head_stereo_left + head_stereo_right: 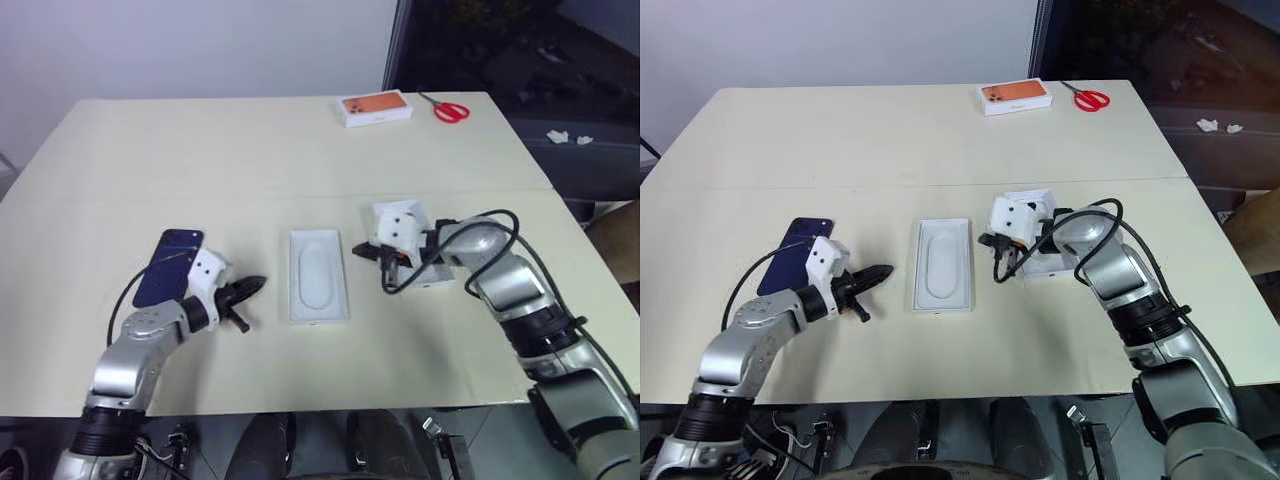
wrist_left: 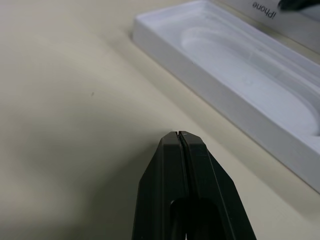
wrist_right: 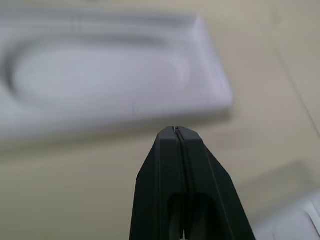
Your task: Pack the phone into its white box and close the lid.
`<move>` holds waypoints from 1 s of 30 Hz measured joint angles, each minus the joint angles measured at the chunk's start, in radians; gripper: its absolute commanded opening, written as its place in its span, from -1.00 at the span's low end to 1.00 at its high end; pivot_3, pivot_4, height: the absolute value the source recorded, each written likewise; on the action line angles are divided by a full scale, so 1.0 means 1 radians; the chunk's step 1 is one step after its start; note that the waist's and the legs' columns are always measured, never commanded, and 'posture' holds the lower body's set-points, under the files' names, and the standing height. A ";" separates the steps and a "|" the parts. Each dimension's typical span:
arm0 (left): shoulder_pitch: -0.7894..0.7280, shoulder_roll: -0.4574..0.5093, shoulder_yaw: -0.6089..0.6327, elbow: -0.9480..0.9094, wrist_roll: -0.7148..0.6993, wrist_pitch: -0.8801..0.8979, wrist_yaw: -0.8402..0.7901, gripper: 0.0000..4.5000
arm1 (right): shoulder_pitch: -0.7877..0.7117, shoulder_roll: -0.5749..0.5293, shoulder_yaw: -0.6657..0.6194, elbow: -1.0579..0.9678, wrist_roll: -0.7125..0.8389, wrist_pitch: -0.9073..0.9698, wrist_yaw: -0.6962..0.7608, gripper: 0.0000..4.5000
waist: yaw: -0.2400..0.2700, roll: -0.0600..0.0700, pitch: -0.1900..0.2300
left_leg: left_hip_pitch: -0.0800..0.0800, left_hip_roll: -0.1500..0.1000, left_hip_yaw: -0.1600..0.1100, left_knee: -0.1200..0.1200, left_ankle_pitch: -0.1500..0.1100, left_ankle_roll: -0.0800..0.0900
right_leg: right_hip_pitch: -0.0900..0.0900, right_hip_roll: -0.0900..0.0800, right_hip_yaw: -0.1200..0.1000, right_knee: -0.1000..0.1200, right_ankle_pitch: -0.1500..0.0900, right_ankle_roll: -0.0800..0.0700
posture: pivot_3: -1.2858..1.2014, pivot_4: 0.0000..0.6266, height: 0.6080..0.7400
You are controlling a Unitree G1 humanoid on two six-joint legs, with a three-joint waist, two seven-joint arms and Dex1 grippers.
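The dark blue phone [image 1: 168, 265] lies flat on the table at the left, just behind my left wrist. My left gripper [image 1: 260, 284] is shut and empty, its tip [image 2: 177, 134] low over the table between the phone and a white insert [image 1: 317, 277] with a rounded recess. From the other side my right gripper [image 1: 360, 251] points at that insert, also shut and empty [image 3: 175, 129]. A white cardboard tray [image 1: 436, 277] lies under my right wrist, mostly hidden. Its side reads "iPhone" [image 2: 262, 9]. I cannot tell whether it is the white box or the lid.
At the table's far edge sit a white box with an orange top [image 1: 375, 108] and red-handled scissors [image 1: 450, 109]. A seam [image 1: 200, 196] runs across the table behind the work area. The table's right edge [image 1: 590, 235] drops off close to my right arm.
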State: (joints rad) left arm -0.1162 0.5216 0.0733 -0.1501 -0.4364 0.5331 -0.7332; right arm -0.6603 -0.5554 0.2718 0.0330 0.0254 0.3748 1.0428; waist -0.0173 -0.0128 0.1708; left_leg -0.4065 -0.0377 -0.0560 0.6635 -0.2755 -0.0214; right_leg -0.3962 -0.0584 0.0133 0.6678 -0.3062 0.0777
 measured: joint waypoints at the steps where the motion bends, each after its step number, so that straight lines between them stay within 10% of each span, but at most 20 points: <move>1: -0.005 0.016 0.023 0.000 -0.019 0.018 -0.007 -0.74 | -0.016 0.019 -0.008 -0.002 0.012 0.010 -0.010 -1.00 | 0.000 0.000 0.000 | 0.000 0.000 0.000 0.000 0.000 0.000 | 0.000 0.000 0.000 0.000 0.000 0.000 | 0.03 -0.52 1.00; 7: -0.028 0.103 0.133 0.016 -0.076 0.070 -0.030 0.49 | -0.046 0.123 -0.020 -0.002 0.020 0.012 -0.095 -1.00 | 0.003 0.000 0.000 | 0.000 0.000 0.000 0.000 0.000 0.000 | 0.000 0.000 0.000 0.000 0.000 0.000 | 0.03 -0.52 1.00; 30: -0.090 0.333 0.375 0.438 -0.124 0.069 -0.184 0.73 | -0.147 0.567 0.190 0.389 -0.164 -0.280 -0.393 -1.00 | -0.018 0.000 0.000 | -0.001 0.000 0.000 -0.001 0.002 -0.004 | -0.009 0.001 0.000 0.005 0.000 -0.001 | 0.03 -0.52 1.00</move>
State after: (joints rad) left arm -0.2057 0.8547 0.4488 0.2883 -0.5608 0.6021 -0.9175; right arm -0.8071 0.0119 0.4618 0.4216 -0.1390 0.0947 0.6500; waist -0.0348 -0.0126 0.1709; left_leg -0.4071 -0.0378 -0.0562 0.6621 -0.2734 -0.0249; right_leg -0.4055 -0.0572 0.0134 0.6732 -0.3059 0.0771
